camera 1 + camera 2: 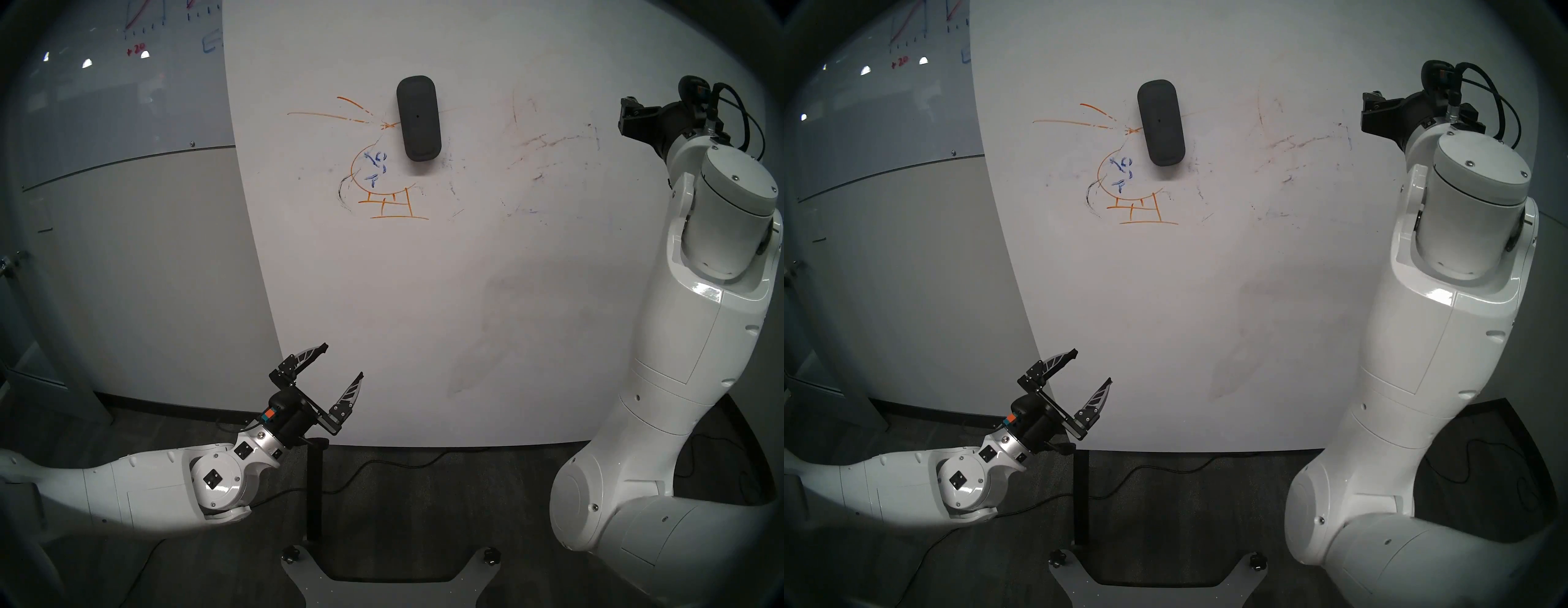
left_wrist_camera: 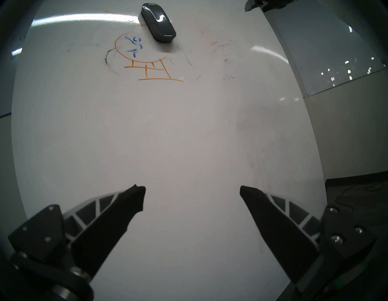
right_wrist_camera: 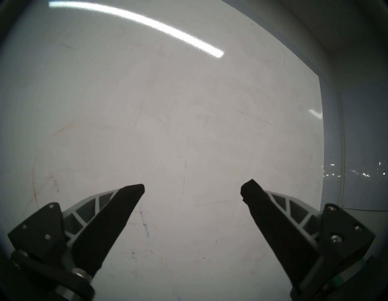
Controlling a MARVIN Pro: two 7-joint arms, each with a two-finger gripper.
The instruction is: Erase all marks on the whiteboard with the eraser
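The whiteboard stands upright ahead of me. The dark grey eraser sticks to it high up, with no gripper on it. Just left of and below the eraser are the marks: an orange line drawing, a small blue stick figure and black scribbles. Faint reddish smudges lie to the eraser's right. My left gripper is open and empty near the board's lower left edge, far below the eraser. My right gripper is open and empty, facing smudged board at the upper right.
A grey glass board with red and blue graph lines hangs on the wall to the left. A black stand post and its base plate sit below the whiteboard. Cables run over the dark floor.
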